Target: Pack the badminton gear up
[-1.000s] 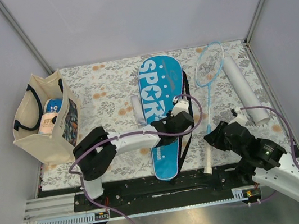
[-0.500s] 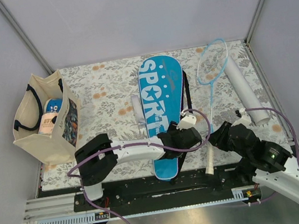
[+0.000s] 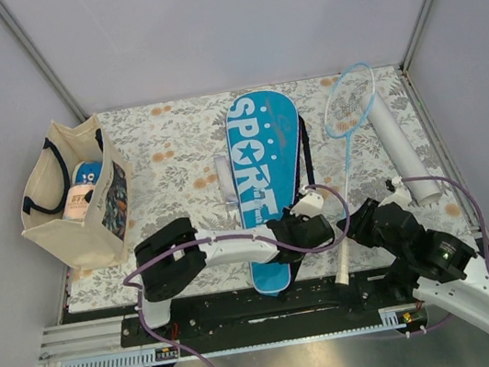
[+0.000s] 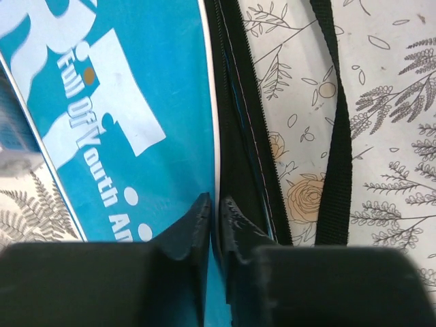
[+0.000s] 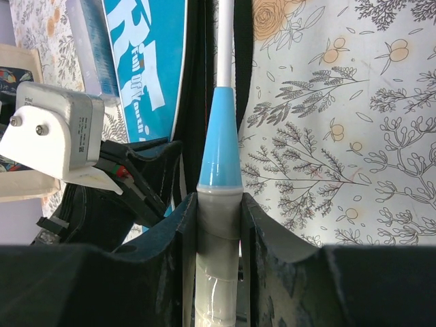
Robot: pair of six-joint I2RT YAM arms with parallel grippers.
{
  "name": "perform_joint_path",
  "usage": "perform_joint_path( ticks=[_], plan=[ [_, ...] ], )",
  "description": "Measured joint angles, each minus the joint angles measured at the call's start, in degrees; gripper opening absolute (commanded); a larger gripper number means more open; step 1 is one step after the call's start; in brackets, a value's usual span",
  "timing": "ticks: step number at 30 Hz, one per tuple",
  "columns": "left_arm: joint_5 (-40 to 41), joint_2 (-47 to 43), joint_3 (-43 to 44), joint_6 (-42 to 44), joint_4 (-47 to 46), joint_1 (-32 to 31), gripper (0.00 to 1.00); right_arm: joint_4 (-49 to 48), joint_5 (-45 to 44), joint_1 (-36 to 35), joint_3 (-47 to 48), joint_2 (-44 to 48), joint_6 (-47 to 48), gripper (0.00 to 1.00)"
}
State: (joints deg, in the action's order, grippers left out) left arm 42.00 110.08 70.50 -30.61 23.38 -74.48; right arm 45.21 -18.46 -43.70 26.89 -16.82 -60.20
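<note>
**Desk:** What stands at far left?

**Photographer:** A cream canvas tote bag [image 3: 72, 211], open-mouthed, at the edge of the floral tablecloth [image 3: 165, 149].

**Desk:** And at centre?

**Photographer:** The large blue racket-shaped "SPORT" cover [image 3: 263, 153], edged in black, lies flat with its wide end away from the arms. The left gripper [image 4: 216, 212] sits at its right edge near the narrow end. Its fingers are drawn to a sliver over the seam between the blue panel and the black zip band. Whether any fabric is caught between them cannot be told. A black webbing strap [image 4: 337, 122] trails on the cloth just beside it.

**Desk:** To the right?

**Photographer:** The right gripper [image 5: 218, 204] clamps the white handle of a light-blue-framed racket [image 3: 346, 111], just below its blue collar. The racket runs alongside the cover, its head just beside the long white tube [image 3: 399, 145], which lies near the table's right edge.
</note>
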Motion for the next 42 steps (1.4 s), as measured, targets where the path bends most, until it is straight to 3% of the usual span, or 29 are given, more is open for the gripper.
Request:
perform_joint_path(
  ticks=[1, 13, 20, 31, 42],
  plan=[
    [0.0, 0.0, 0.04, 0.28, -0.22, -0.04, 0.0, -0.2, 0.04, 0.0, 0.0, -0.22, -0.02, 0.0],
    [-5.22, -2.91, 0.2, 1.01, -1.73, 4.28, 0.0, -2.58, 6.38, 0.0, -1.01, -3.54, -1.92, 0.0],
    [-8.44, -6.6, 0.28, 1.05, -4.44, 8.15, 0.0, -2.47, 11.19, 0.0, -2.08, 0.63, -4.94, 0.0],
    [-11.15, -8.98, 0.07, 2.56, -7.78, 8.83, 0.0, -2.78, 16.04, 0.0, -2.47, 4.48, -7.78, 0.0],
    [-16.35, -15.02, -8.11, 7.37, -16.04, 10.45, 0.0, -13.14, 26.36, 0.24, -8.22, 1.07, -9.88, 0.0]
  ],
)
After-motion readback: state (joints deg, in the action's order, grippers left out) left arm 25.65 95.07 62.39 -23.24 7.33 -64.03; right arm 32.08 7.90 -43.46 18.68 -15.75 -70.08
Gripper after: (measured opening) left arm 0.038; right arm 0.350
